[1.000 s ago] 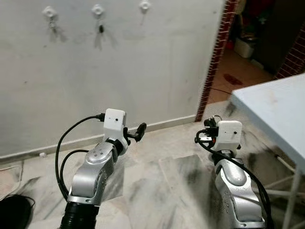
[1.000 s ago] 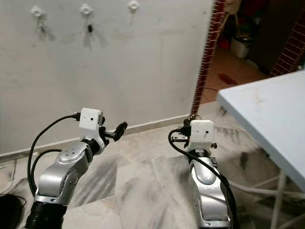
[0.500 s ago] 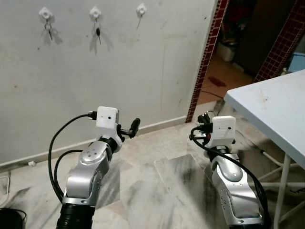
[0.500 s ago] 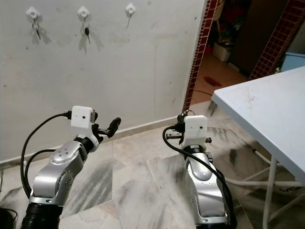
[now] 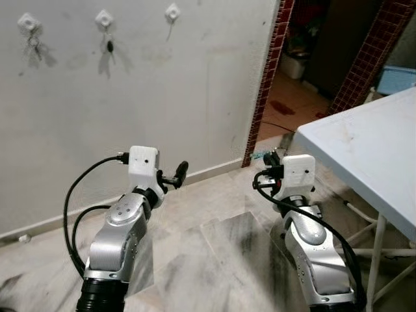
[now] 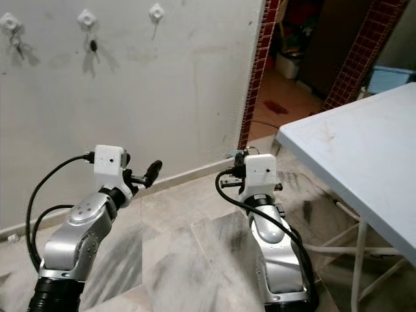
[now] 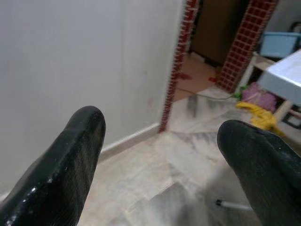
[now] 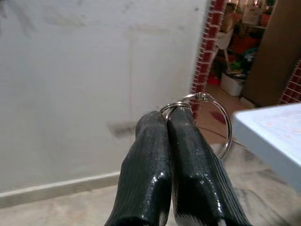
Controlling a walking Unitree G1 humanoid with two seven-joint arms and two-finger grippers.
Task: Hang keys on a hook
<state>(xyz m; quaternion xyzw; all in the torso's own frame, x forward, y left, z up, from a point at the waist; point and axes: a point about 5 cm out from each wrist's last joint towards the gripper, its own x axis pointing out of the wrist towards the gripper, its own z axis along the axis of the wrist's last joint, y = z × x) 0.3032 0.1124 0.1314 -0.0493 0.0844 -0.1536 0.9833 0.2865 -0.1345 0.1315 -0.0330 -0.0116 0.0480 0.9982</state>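
Observation:
Three white hooks are fixed high on the grey wall: the left hook (image 5: 28, 23) and middle hook (image 5: 103, 18) each carry a dark key, and the right hook (image 5: 172, 12) is bare. My right gripper (image 8: 168, 120) is shut on a silver key ring (image 8: 221, 123), which sticks out past its fingertips. That arm (image 5: 298, 188) is raised low before me, far below the hooks. My left gripper (image 7: 162, 136) stands open with nothing between its fingers, and it points toward the wall base (image 5: 179, 174).
A pale blue table (image 5: 364, 146) stands at my right on thin metal legs. A red brick doorway edge (image 5: 265, 78) ends the wall, with a cluttered room behind it. The floor (image 5: 214, 260) is marble tile. A black cable runs along my left arm.
The whole view has shifted: the hooks have slid left and the table has come closer on the right. Both arms keep the same pose, and the ring stays in the right gripper.

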